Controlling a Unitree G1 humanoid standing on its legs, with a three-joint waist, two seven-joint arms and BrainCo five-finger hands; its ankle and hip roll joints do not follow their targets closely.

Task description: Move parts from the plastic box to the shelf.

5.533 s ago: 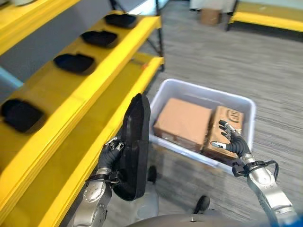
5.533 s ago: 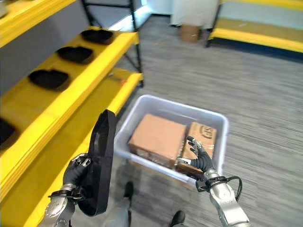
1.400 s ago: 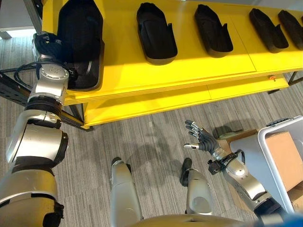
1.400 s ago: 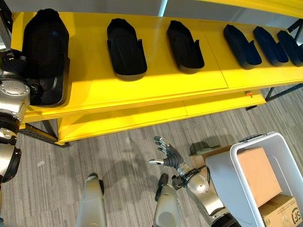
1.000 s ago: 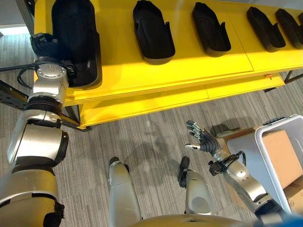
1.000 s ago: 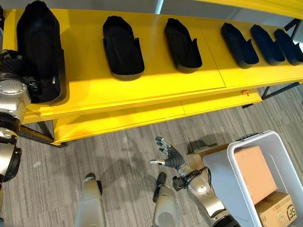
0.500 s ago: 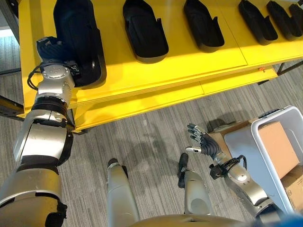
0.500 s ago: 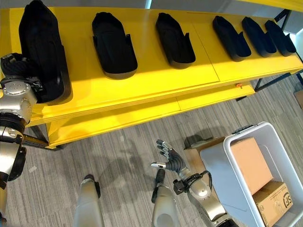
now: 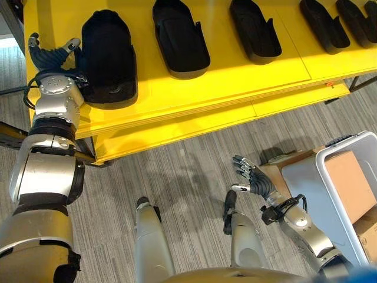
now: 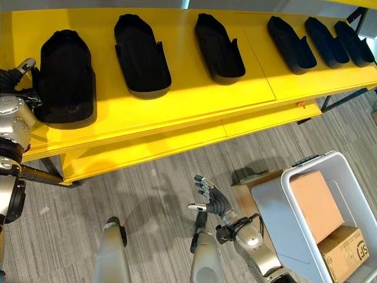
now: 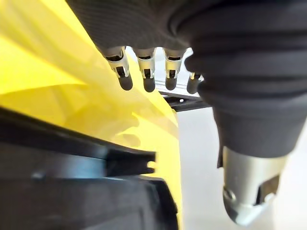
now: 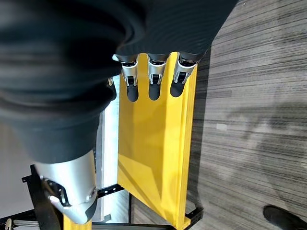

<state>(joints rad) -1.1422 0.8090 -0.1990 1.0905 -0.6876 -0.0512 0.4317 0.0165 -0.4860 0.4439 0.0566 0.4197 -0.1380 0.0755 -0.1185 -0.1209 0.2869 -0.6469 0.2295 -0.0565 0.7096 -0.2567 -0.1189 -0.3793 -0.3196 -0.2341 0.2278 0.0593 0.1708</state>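
The black part [image 9: 109, 56] lay flat on the middle board of the yellow shelf [image 9: 177, 88], at the shelf's left end, open side up, first in a row w/ five other black parts [image 10: 141, 56] spread along the same board to the right. The left hand [image 9: 52, 56] sat just beside that part's left edge, at the shelf's left end, fingers straight and spread, thumb apart, so released and grasping nothing. In the left wrist view its fingers [image 11: 146, 72] pointed out over the yellow board w/ a gap under the tips, and the part's dark rim [image 11: 76, 163] ran close beside the hand; whether the wrist cover touched the part's side couldn't be told.

The right hand [image 9: 253, 180] was low, well apart from the shelf, over the grey striped floor [image 9: 177, 177], fingers loosely spread and relaxed, palm empty. Right wrist view showed its fingers [image 12: 153, 76] straight w/ the shelf's yellow edge past them.

The plastic box [image 10: 306, 236] stood on a brown cardboard box to the robot's right, near the right arm, well apart from the shelf. Inside it: two brown cardboard boxes [image 10: 315, 203], one larger toward the shelf side, one smaller at the near corner. A lower yellow board [image 9: 194, 127] showed under the middle one.
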